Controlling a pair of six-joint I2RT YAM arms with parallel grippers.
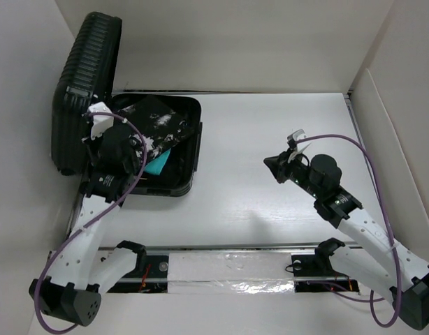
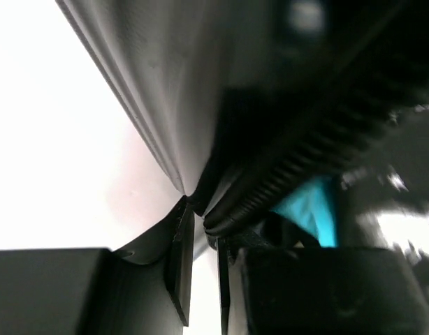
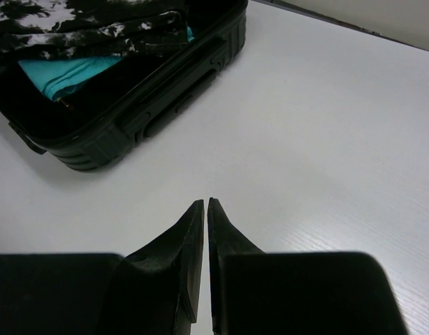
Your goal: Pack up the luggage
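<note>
Though open, ribbed black luggage

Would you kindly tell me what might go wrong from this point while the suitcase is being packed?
1. The left gripper sits at the edge of the luggage's upright lid; a falling lid may trap it.
2. The teal garment lies close to the rim and could catch in the closure.
3. The right gripper hangs shut over the table, away from the luggage, so nothing braces it against sliding.
</note>
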